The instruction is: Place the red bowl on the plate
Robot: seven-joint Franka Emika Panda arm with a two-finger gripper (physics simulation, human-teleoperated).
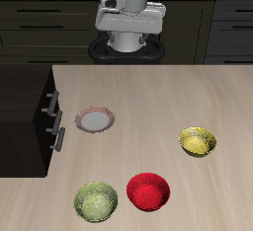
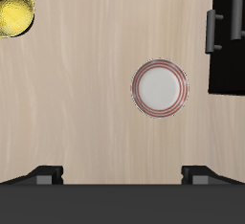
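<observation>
The exterior view looks down from high in front, taking in most of the table (image 1: 148,116) and part of the robot. The wrist view faces straight down, closer — both share the plate (image 1: 96,120) (image 2: 160,87) and yellow bowl (image 1: 198,141) (image 2: 13,10).

The pale wood-grain table (image 1: 188,92) looks matt and smooth. The round grey-white plate with a pinkish rim (image 2: 160,87) looks glazed, the round yellow bowl (image 2: 11,8) glossy, the round red bowl (image 1: 148,192) speckled.
</observation>
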